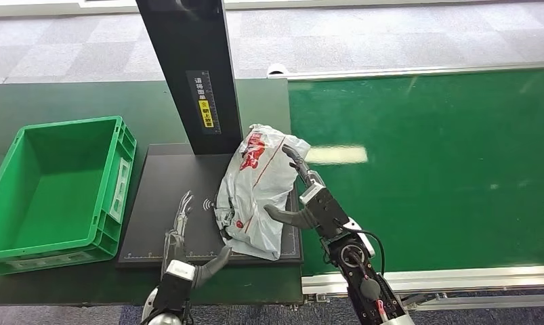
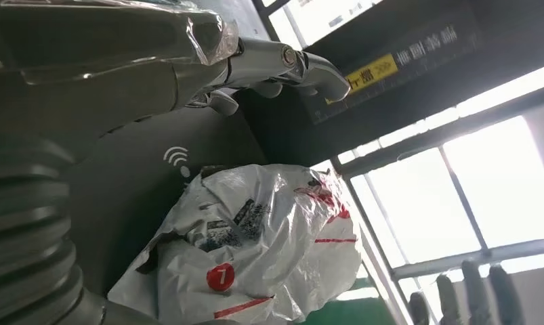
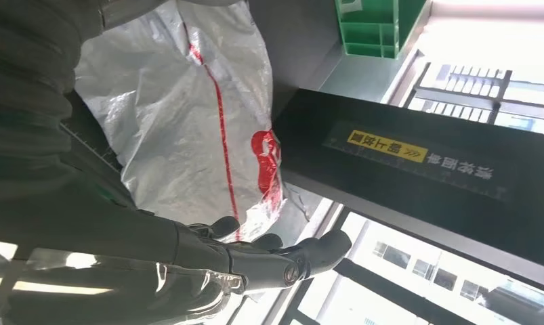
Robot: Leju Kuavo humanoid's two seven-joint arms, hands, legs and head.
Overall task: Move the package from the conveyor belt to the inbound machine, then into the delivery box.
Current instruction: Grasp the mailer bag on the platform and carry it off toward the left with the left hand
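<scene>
1. One white package [image 1: 259,193] with red print is lying on the black scanner plate [image 1: 160,203], toward the plate's 3 o'clock edge, leaning near the black post [image 1: 191,74] at 12 o'clock.
2. The right hand [image 1: 303,196] is cupping the package's 3 o'clock side, fingers [image 1: 295,161] curving over the top and thumb touching the bag lower down; whether it is actually gripping cannot be told.
3. The left hand [image 1: 181,237] is moving open at the plate's near edge, fingers spread, thumb reaching toward the package's 7 o'clock corner.
4. A green bin [image 1: 52,189] is sitting at 9 o'clock of the plate.
5. The green belt [image 1: 445,169] is lying at 3 o'clock.
</scene>
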